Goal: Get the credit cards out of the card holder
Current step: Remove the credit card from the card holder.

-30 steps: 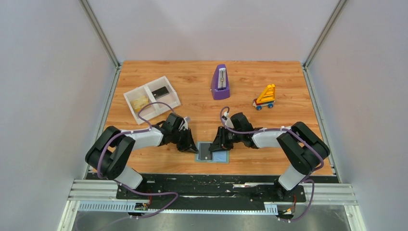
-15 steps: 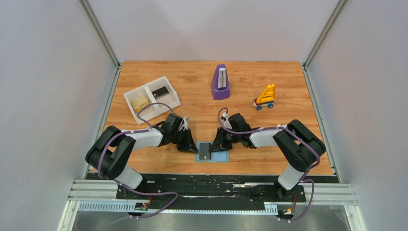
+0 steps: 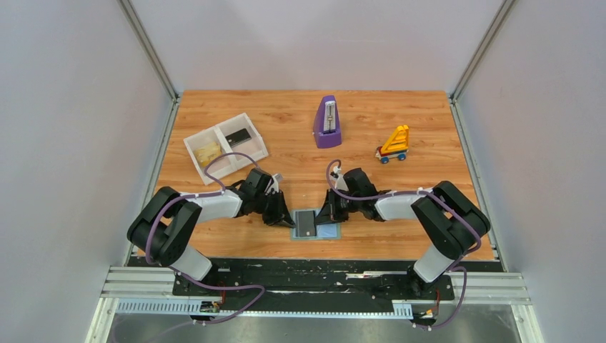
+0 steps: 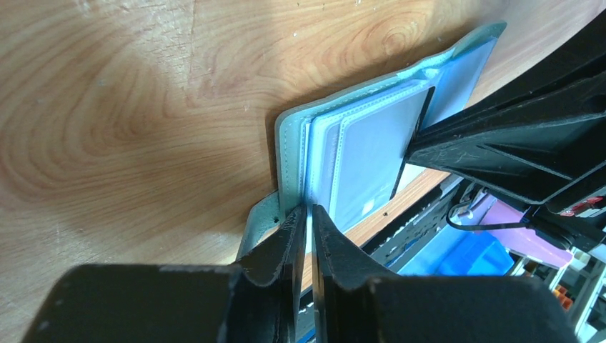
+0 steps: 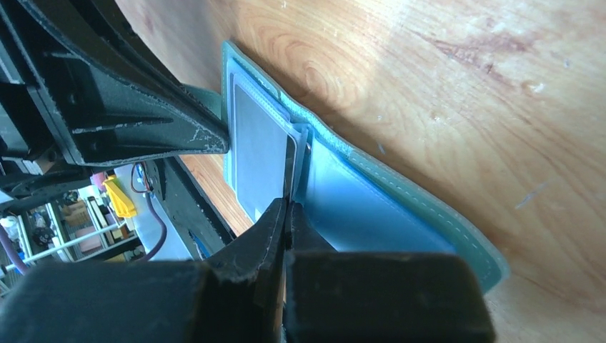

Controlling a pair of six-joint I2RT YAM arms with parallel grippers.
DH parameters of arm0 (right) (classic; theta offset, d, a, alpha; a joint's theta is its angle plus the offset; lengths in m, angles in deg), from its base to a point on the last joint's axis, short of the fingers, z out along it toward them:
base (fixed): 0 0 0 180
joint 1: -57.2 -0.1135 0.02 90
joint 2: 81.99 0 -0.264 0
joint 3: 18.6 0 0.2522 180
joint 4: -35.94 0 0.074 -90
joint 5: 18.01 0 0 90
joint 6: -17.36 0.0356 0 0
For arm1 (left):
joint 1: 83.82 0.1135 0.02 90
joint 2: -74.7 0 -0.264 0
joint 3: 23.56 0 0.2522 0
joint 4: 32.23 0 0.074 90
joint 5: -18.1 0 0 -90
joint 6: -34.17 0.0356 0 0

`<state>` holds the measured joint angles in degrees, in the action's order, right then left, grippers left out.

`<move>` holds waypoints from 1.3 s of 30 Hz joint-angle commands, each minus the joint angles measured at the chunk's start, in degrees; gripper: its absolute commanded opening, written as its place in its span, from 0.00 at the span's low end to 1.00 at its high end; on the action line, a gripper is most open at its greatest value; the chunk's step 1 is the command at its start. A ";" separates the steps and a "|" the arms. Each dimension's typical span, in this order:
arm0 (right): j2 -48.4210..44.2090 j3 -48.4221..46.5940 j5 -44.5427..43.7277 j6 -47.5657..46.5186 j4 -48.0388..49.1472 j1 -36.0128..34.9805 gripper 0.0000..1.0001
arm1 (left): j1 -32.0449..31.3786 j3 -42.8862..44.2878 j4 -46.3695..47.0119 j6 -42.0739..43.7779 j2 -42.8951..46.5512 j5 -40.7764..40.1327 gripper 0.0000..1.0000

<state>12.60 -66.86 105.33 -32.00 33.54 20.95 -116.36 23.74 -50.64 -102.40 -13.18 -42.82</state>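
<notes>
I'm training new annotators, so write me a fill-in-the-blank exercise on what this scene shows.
1. The card holder lies ___, not folded shut.
2. The white tray has ___ compartments.
3. The metronome is coloured ___.
4. The left end effector pinches the edge of the ___.
Missing words: open; two; purple; card holder.

The holder (image 4: 289,153) lies open on the wooden table (image 4: 143,107), with a grey card (image 4: 364,157) showing at its pockets. The left gripper (image 4: 309,214) pinches the holder's edge beside the strap tab (image 4: 257,221). The right gripper (image 4: 414,146) has its tip at the card's far edge.
</notes>
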 commanded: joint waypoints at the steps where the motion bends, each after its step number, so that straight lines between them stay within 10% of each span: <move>1: -2.33 1.18 1.91 -4.46 -0.50 1.18 0.00 | -0.85 -2.93 -9.31 4.02 -4.05 -10.44 0.19; 21: 1.44 4.33 12.59 3.39 12.62 4.17 0.01 | -0.85 -1.89 -8.78 3.11 -2.22 -9.98 0.23; 39: -5.30 1.63 3.98 2.11 2.95 1.80 0.19 | -0.88 4.87 -11.77 2.50 5.25 -8.30 0.33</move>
<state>8.95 -62.99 111.78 -29.40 37.54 23.88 -117.16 26.01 -60.48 -101.57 -8.26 -48.90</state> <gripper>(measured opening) 0.180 0.328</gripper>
